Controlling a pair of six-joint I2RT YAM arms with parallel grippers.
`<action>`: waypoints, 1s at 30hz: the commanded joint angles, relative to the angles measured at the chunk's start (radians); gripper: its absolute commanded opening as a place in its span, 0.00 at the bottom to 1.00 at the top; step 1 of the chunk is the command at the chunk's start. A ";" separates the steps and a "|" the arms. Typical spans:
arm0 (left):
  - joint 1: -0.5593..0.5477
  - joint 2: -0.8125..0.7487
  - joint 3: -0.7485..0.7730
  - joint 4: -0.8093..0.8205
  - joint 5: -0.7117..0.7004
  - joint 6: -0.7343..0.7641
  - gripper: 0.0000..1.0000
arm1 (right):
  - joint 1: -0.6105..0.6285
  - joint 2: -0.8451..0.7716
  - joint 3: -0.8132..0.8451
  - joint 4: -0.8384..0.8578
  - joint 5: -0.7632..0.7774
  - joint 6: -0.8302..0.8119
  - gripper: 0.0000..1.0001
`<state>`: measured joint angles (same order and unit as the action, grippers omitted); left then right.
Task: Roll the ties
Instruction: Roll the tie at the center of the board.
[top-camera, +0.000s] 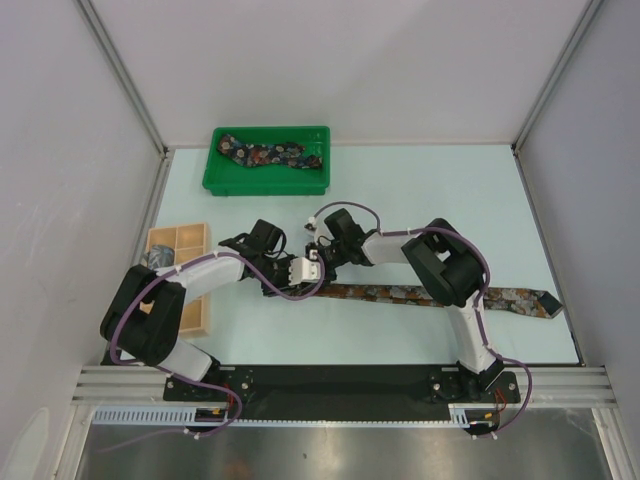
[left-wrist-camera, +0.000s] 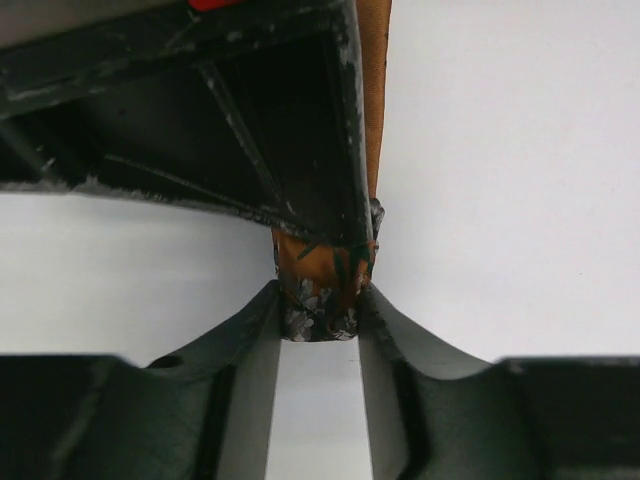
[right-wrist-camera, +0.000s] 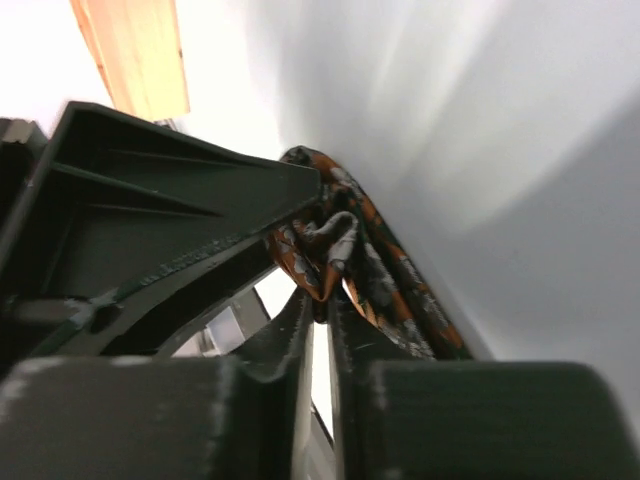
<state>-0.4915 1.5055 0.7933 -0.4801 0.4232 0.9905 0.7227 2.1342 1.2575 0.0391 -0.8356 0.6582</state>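
A rust-brown tie lies stretched across the table, with its pointed end at the right. Its left end is wound into a small roll. My left gripper is shut on that roll, one finger against each side. My right gripper meets it from the other side, and its nearly closed tips pinch a fold of the same tie. In the top view the left gripper and right gripper crowd together over the roll. A dark navy floral tie lies in the tray. A grey-blue one sits in the box.
A green plastic tray stands at the back, left of centre. A tan wooden compartment box sits at the left, partly under my left arm. Grey walls and metal posts close the table in on both sides.
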 joint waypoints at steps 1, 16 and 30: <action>0.010 -0.028 0.001 0.018 0.049 -0.020 0.48 | -0.008 0.006 0.014 -0.030 0.015 -0.026 0.00; 0.065 -0.024 -0.023 0.084 0.155 -0.012 0.73 | -0.035 0.059 0.002 -0.108 0.020 -0.091 0.00; -0.018 -0.045 0.046 0.063 0.180 -0.069 0.43 | -0.026 0.079 0.022 -0.117 -0.002 -0.086 0.00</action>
<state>-0.4686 1.5005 0.7799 -0.4240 0.5323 0.9592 0.6834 2.1677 1.2636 -0.0296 -0.8745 0.6014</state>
